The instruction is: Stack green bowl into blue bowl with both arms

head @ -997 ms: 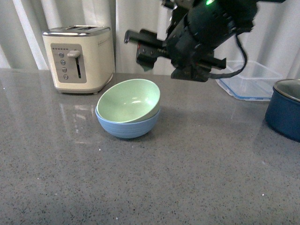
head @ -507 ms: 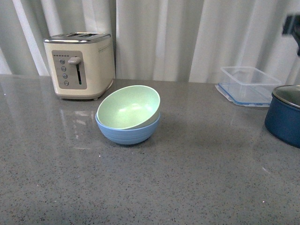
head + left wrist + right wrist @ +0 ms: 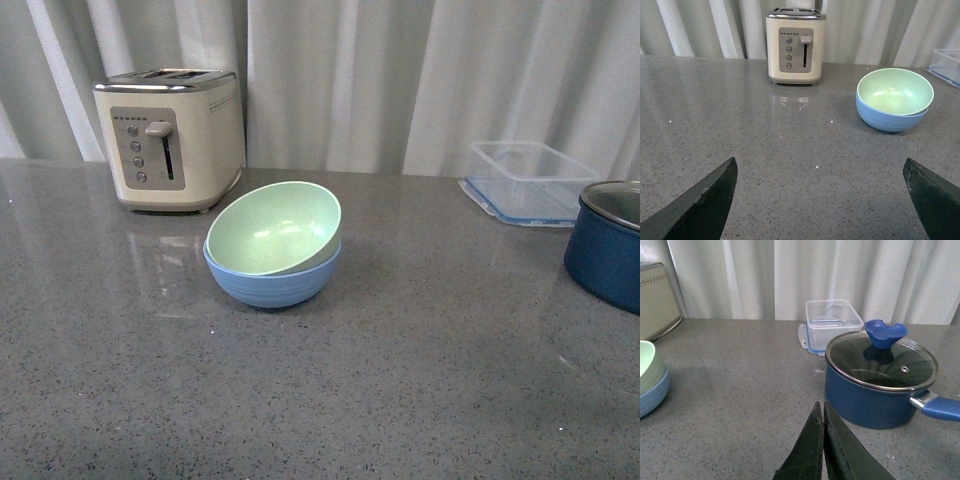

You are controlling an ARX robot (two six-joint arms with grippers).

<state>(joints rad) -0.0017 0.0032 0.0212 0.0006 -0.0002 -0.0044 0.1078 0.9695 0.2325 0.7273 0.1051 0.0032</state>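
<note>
Green bowl (image 3: 275, 226) nested, slightly tilted, in blue bowl (image 3: 273, 277) on grey surface (image 3: 400, 380) near toaster (image 3: 172, 136); left hand (image 3: 820, 200) spread wide and empty, right hand (image 3: 822, 432) pinched closed on nothing; best kept clear, stack judged complete.

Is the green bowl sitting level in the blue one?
No, tilted. The green bowl sits inside the blue bowl, its far-right rim raised, near-left rim low.

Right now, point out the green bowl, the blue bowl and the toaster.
green bowl (image 3: 268, 232), front view, on its inner surface.
blue bowl (image 3: 275, 283), front view, on its outer wall below the green rim.
toaster (image 3: 205, 140), front view, on its cream side panel.
</note>
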